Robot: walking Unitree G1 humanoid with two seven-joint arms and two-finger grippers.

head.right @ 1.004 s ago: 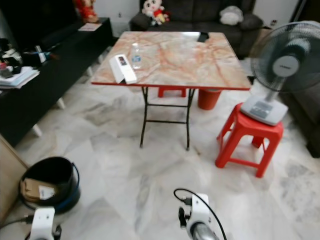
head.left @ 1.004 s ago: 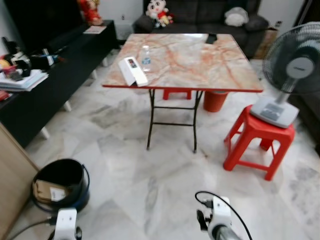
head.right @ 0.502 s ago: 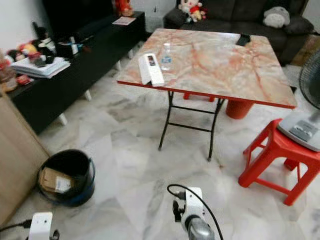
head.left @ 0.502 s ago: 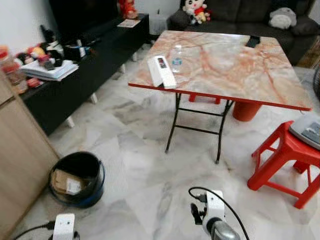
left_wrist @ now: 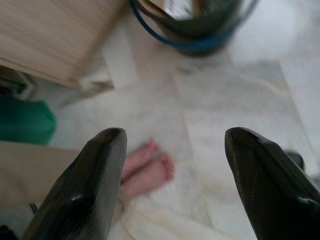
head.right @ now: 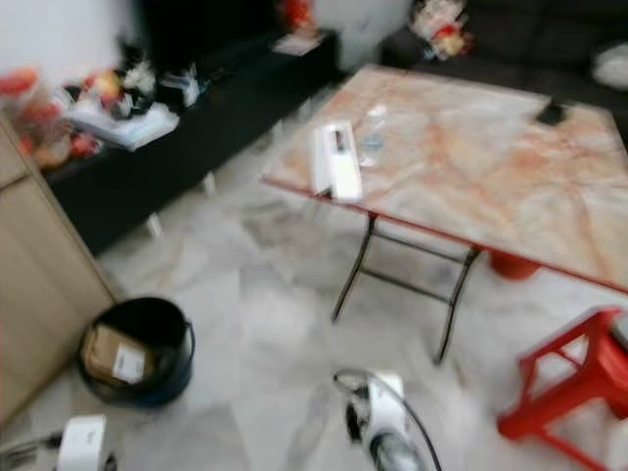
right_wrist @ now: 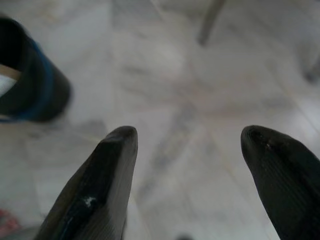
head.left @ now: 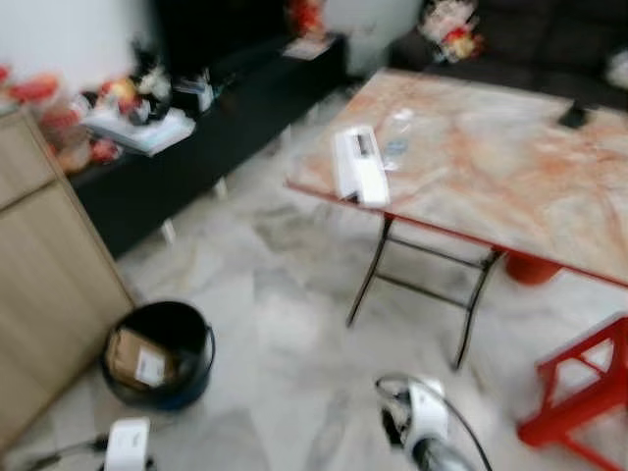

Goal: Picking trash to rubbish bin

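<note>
A black rubbish bin [head.left: 162, 353] with a blue base stands on the marble floor at my lower left, with a piece of cardboard [head.left: 137, 361] inside. On the near corner of the orange marble table [head.left: 510, 186] lie a white box [head.left: 359, 165] and a clear plastic bottle [head.left: 396, 147]. My left gripper [left_wrist: 172, 145] hangs open over the floor near the bin [left_wrist: 200, 30], holding nothing. My right gripper [right_wrist: 192, 145] is open too, above bare tiles, with the bin [right_wrist: 30, 85] off to one side. Both wrists show low in the blurred eye views.
A wooden cabinet [head.left: 49, 265] stands close beside the bin. A long black bench [head.left: 216, 128] with clutter runs along the left. A red stool [head.left: 579, 412] is at the right. A person's bare feet [left_wrist: 147, 167] are on the floor behind my left gripper.
The camera has swung left and the picture has blurred, so the table and stool slide right and the cabinet comes into view. Both grippers stay open and low.
</note>
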